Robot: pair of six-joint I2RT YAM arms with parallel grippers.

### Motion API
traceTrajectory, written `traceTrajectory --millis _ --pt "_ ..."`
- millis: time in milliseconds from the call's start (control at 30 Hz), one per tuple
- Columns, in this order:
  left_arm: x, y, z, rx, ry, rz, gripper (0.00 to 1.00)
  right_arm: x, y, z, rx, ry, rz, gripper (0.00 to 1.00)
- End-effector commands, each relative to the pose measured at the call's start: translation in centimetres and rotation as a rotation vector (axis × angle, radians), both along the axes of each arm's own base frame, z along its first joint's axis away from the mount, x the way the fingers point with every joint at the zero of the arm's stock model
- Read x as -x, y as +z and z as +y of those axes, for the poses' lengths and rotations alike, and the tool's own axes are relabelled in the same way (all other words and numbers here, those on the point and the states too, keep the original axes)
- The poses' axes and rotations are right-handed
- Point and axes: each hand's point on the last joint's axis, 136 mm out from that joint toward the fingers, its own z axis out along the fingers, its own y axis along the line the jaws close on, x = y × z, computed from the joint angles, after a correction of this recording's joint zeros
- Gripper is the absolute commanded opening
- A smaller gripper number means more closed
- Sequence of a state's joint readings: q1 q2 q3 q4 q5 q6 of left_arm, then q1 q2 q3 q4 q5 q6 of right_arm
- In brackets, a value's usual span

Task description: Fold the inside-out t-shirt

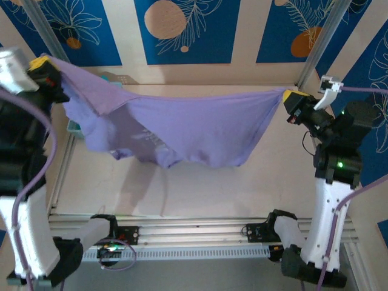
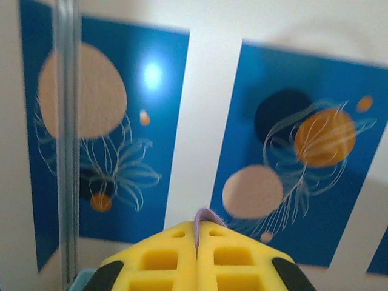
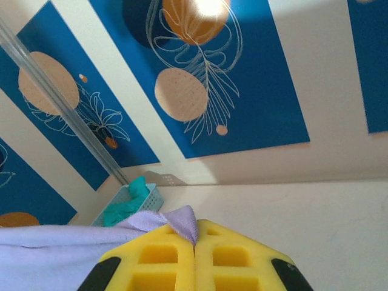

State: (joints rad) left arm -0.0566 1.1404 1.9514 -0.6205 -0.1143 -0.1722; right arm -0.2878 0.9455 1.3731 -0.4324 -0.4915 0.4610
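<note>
One lavender t-shirt [image 1: 200,127] hangs in the air above the pale tabletop [image 1: 242,188], stretched between two claws. The left claw [image 1: 43,62] pinches one end high at the left, and the right claw [image 1: 290,96] pinches the other end at the right, a little lower in the top view. Between them the upper edge runs nearly taut, while the rest of the cloth sags in loose folds, lowest near the middle, and casts a shadow on the tabletop below.

In the left wrist view the left claw [image 2: 196,233] has its two yellow fingers pressed together, with a small tuft of the t-shirt [image 2: 206,215] poking out at the tips. In the right wrist view the right claw [image 3: 195,233] is closed the same way on a fold of the t-shirt [image 3: 48,254], which spreads away to the left.

A paler area shows on the cloth left of centre in the top view, perhaps a print seen from its back; it is too faint to read.

One teal basket [image 3: 151,197] sits against the far wall with one teal-green cloth [image 3: 124,206] in it; in the top view the basket [image 1: 74,127] peeps out beside the hanging shirt. The back wall carries three blue panels [image 1: 182,30] with peach and orange discs and white line-drawn leaves. Two metal poles [image 1: 327,36] slant up at the far corners.
</note>
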Motion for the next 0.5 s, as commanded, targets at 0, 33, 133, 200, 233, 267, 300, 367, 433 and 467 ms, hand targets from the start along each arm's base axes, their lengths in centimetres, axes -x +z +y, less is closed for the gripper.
traceTrajectory --millis 0,33,133,200,233,267,300,367,433,467 --pt "-8.7 -5.1 0.3 -0.036 0.032 0.162 0.0 -4.7 -2.1 -0.7 -0.079 0.02 0.082 0.0" --pt "-9.9 -5.2 0.1 -0.033 0.023 0.168 0.0 -5.7 -2.4 -0.7 -0.079 0.027 0.093 0.0" --pt "-12.9 -4.6 -0.6 -0.022 -0.012 0.166 0.0 -8.5 -2.3 -0.3 -0.083 0.074 0.112 0.0" --pt "-13.9 -3.4 -1.3 -0.01 -0.048 0.145 0.0 -9.3 -1.3 0.4 -0.075 0.127 0.095 0.0" --pt "-13.9 -2.7 -1.5 -0.002 -0.063 0.129 0.0 -9.4 -0.8 0.7 -0.069 0.142 0.085 0.0" --pt "-13.6 -1.7 -1.9 0.01 -0.086 0.106 0.0 -9.2 0.0 0.9 -0.057 0.147 0.067 0.0" --pt "-13.2 -0.7 -2.2 0.021 -0.108 0.081 0.0 -8.8 0.8 1.0 -0.042 0.147 0.045 0.0" --pt "-11.5 1.3 -2.7 0.044 -0.143 0.026 0.0 -7.7 2.6 0.9 -0.009 0.128 0.004 0.0" --pt "-8.7 3.6 -2.9 0.062 -0.166 -0.042 0.0 -6.0 4.1 0.8 0.031 0.094 -0.037 0.0" --pt "-7.0 4.6 -3.0 0.07 -0.177 -0.076 0.0 -5.0 4.9 0.7 0.051 0.071 -0.059 0.0"
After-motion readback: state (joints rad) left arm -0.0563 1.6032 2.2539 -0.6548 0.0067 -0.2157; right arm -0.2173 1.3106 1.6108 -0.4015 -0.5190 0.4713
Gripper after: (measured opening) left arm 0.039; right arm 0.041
